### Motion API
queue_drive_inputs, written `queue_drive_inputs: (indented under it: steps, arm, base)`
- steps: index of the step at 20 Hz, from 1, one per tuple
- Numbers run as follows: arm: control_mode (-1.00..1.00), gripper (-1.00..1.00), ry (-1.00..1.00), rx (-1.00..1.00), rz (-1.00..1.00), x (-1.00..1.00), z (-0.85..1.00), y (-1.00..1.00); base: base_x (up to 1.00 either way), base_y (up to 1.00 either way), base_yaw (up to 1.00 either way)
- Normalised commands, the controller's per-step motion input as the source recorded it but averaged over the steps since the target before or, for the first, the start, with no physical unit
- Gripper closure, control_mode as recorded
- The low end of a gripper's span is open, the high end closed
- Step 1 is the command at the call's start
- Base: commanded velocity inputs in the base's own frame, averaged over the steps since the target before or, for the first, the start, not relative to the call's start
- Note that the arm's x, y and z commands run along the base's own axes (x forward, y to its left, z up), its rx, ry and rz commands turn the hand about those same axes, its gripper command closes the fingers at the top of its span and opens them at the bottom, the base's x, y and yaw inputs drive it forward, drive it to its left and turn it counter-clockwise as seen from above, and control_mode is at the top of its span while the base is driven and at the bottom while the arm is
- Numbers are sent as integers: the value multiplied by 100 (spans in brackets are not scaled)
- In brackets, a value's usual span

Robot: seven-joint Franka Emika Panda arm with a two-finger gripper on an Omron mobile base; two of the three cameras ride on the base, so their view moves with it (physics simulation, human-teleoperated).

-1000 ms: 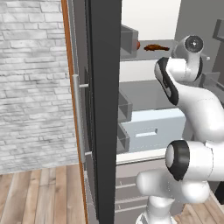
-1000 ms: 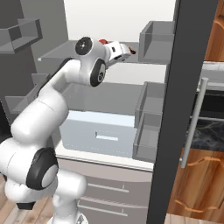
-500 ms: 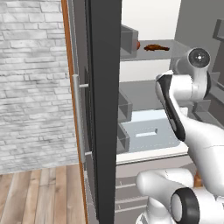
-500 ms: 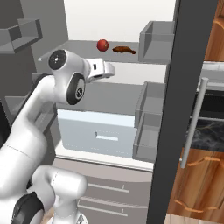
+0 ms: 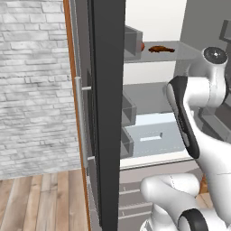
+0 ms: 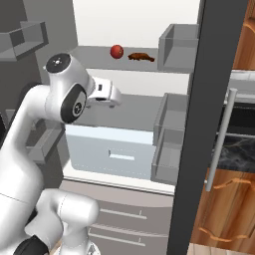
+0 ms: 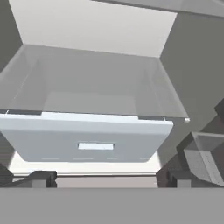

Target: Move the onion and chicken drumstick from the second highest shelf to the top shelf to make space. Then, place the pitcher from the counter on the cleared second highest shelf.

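While the tool [image 6: 115, 98] hangs empty with jaws wide, below the onion [image 6: 117, 51] and chicken drumstick [image 6: 141, 57], a careless swing could clip that shelf's edge.

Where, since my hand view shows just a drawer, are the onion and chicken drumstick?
Observer: In the right base view, the onion and the chicken drumstick lie side by side, not touching, on a grey shelf higher than your drawer.
Operator: Is the gripper level with them?
Observer: No. The gripper hangs below that shelf, roughly under the onion and above the drawer.
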Motion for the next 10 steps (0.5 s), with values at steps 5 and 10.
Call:
queue_drive_inputs:
  steps: [5, 10]
  arm:
    - [-100, -100, 28, 5, -1, -10, -30, 37]
    - [-100, -100, 7, 0, 0, -24, -19, 3]
  base:
    - [0, 0, 0]
    - [0, 0, 0]
